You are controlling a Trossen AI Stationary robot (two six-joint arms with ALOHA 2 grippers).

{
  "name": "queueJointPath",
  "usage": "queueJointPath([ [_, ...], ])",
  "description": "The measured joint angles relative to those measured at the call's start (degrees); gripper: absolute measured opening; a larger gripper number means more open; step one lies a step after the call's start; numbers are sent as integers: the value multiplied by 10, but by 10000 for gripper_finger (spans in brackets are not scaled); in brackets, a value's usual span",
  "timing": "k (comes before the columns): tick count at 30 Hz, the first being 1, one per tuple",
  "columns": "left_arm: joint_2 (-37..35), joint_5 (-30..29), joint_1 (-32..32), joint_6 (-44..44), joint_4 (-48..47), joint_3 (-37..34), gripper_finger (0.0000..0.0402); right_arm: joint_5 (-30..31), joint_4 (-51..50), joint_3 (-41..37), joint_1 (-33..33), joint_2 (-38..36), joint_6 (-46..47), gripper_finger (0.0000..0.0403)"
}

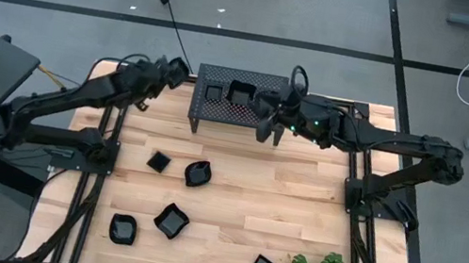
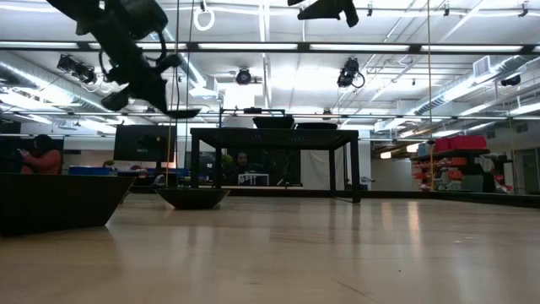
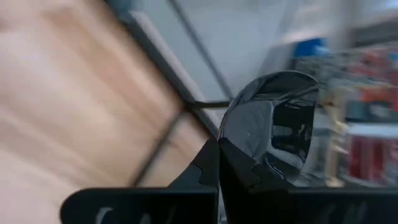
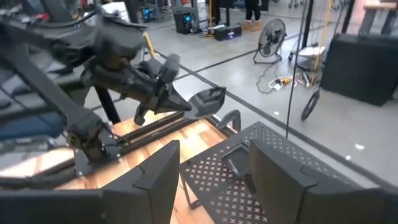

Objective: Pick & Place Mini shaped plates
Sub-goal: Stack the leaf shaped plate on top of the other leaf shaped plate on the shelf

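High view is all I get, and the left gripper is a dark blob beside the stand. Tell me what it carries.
Observer: The left gripper is shut on a glossy black mini plate, pinched at its rim.
Operator: Give me its height.
Observer: In the low view the plate hangs clear of the table, about level with the top of the perforated stand.
Operator: Report the right gripper.
Observer: The right gripper is open and empty, above the stand.
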Motion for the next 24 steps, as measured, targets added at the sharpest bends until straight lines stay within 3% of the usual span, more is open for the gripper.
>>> queueJointPath([
  [6, 4, -20, -45, 30, 128, 0, 1, 0, 0, 0, -11, 0, 53, 194],
  [16, 31, -61, -97, 219, 309, 0, 1, 0, 2, 0, -13, 0, 69, 194],
  [24, 77, -94, -122, 336, 383, 5, 1, 23, 4, 0, -13, 0, 69, 194],
])
